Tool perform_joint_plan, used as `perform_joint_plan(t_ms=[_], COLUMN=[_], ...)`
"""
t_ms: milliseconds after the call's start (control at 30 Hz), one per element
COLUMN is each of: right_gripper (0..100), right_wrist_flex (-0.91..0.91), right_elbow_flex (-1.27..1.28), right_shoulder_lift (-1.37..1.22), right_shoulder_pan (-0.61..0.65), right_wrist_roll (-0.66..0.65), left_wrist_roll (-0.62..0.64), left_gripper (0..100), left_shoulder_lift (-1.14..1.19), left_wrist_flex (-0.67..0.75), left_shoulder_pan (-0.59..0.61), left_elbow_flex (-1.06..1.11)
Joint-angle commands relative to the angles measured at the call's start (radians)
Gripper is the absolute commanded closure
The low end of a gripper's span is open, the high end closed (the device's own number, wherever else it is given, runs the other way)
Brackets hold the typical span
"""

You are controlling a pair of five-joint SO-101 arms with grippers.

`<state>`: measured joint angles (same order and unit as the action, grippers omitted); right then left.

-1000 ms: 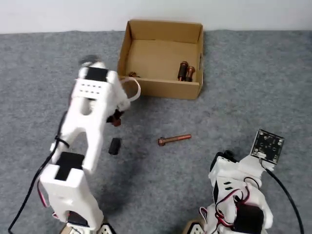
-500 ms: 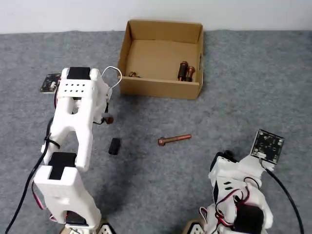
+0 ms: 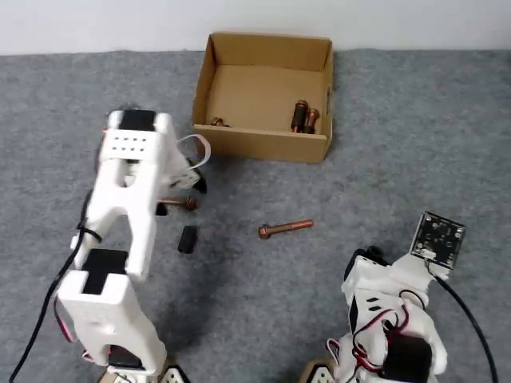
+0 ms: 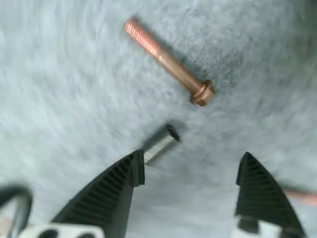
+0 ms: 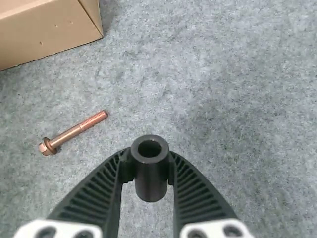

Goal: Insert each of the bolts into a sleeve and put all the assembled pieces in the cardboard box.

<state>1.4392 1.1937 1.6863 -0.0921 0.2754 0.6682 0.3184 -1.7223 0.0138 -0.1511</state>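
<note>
Grey carpet (image 5: 247, 74), sleeve (image 5: 149, 167) between right fingers (image 5: 96, 193) (clamped)

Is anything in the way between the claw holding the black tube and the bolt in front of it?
Nothing visible: bare carpet lies between the right gripper, shut on its sleeve, and the bolt.

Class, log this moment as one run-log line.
left jaws: open near loose sleeve | right jaws: shut on held sleeve | centre bolt: unsleeved

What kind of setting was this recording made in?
Probably a tabletop robot test bench rather than a working shop: a grey felt-like mat, a cardboard box, two loose bolts, and a plain white wall behind.
</note>
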Motion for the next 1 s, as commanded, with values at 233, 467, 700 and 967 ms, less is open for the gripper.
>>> perform_joint_plan(t_ms=[233,467,700,967], right_gripper=[99.1,99.1,99.1,99.1], right_wrist_flex=[-0.022,-0.022,-0.024,-0.024], right_elbow_flex=[-0.005,-0.005,-0.005,-0.005], right_shoulder_lift=[-0.002,-0.002,-0.002,-0.002], right_shoulder_pan=[-0.01,-0.008,-0.008,-0.008], right_wrist_roll=[-0.011,-0.011,-0.011,-0.011], left_wrist_roll=[-1.507,-1.797,-1.889,-1.887], left_gripper=[70,70,70,70], left_shoulder_lift=[-0.054,-0.052,0.075,0.238], left_wrist_flex=[0.052,0.195,0.334,0.341], left_shoulder_pan=[0.092,0.084,0.069,0.029], left_elbow_flex=[-0.001,0.001,-0.022,-0.125])
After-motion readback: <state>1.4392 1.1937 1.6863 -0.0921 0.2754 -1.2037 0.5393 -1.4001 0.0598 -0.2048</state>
